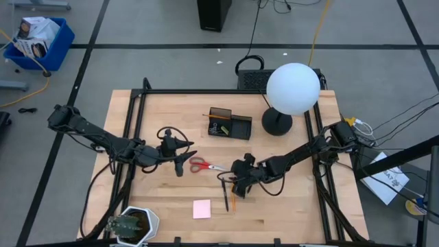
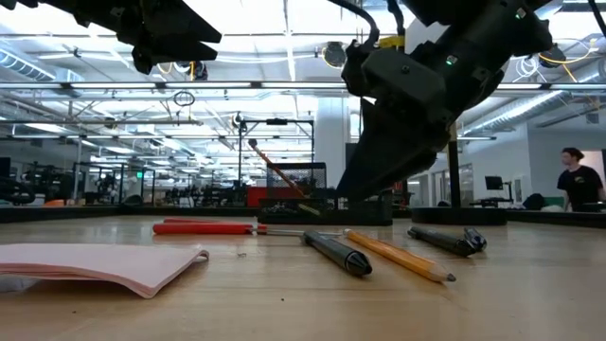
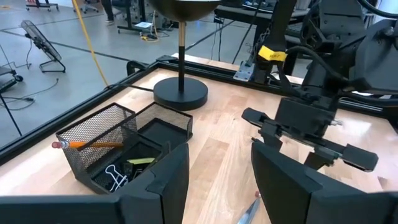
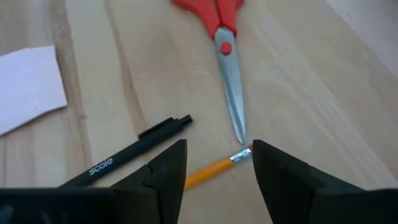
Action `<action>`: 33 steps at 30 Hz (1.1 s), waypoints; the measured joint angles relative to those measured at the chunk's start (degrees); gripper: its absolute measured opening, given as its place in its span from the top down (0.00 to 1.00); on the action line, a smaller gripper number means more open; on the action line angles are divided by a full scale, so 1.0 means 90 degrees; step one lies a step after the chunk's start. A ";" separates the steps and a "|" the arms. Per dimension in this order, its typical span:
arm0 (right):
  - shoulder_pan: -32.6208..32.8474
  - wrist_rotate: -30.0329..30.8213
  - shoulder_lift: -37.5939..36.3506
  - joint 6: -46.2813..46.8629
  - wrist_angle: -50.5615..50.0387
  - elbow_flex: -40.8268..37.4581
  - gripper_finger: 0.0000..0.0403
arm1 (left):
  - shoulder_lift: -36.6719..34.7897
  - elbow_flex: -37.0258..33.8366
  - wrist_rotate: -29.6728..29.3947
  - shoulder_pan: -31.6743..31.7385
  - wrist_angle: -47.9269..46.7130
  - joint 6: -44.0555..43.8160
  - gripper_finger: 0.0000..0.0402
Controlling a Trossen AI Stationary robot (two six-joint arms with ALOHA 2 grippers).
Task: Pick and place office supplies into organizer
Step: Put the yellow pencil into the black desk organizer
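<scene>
The right gripper point(image 4: 214, 163) hangs low over the surface near its middle, jaws apart and empty, straddling the eraser end of the orange pencil point(image 4: 214, 169). The black pen point(image 4: 127, 155) lies just beside the pencil; the scissors point(image 1: 208, 165) lie near the centre, blade tip close to the eraser. The organizer point(image 1: 229, 123) stands toward the back edge. The left gripper point(image 1: 180, 163) waits beside the scissor handles, jaws apart and empty.

Step in hand: grasping the pencil. Next: lower, close, lift, carry to the organizer.
</scene>
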 joint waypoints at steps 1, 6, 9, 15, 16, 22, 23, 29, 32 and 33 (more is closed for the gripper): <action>-0.0010 -0.0002 0.0000 0.0086 -0.0001 0.0000 0.57 | 0.0000 0.0000 -0.0002 0.0000 -0.0002 0.0001 0.55; -0.0046 -0.0030 0.0000 0.0533 -0.0158 0.0000 0.57 | 0.0000 0.0000 -0.0012 0.0000 -0.0001 -0.0036 0.55; -0.0104 -0.0046 0.0025 0.0738 -0.0444 0.0000 0.57 | 0.0000 0.0000 -0.0032 0.0000 0.0024 -0.0128 0.55; -0.0136 -0.0108 0.0288 0.0893 -0.0082 0.0002 0.57 | 0.0000 0.0000 -0.0032 0.0000 0.0031 -0.0152 0.55; -0.0138 -0.0202 0.0362 0.0899 -0.0023 0.0002 0.57 | 0.0000 0.0000 -0.0031 0.0000 0.0036 -0.0171 0.55; -0.0160 -0.0296 0.0651 0.0990 0.0329 0.0010 0.57 | 0.0000 0.0001 -0.0007 0.0000 0.0067 -0.0410 0.55; -0.0160 -0.0296 0.0672 0.0986 0.0326 0.0016 0.57 | 0.0000 0.0000 -0.0008 0.0000 0.0066 -0.0414 0.55; -0.0126 -0.0330 0.0687 0.0724 0.0114 0.0022 0.59 | -0.0001 0.0002 -0.0007 0.0000 0.0048 -0.0424 0.55; -0.0123 -0.0451 0.0690 0.0455 0.0052 0.0022 0.64 | 0.0000 0.0001 -0.0007 0.0000 0.0047 -0.0424 0.55; -0.0128 -0.0524 0.0688 0.0398 0.0003 0.0022 0.66 | -0.0001 0.0000 -0.0007 0.0001 0.0047 -0.0424 0.55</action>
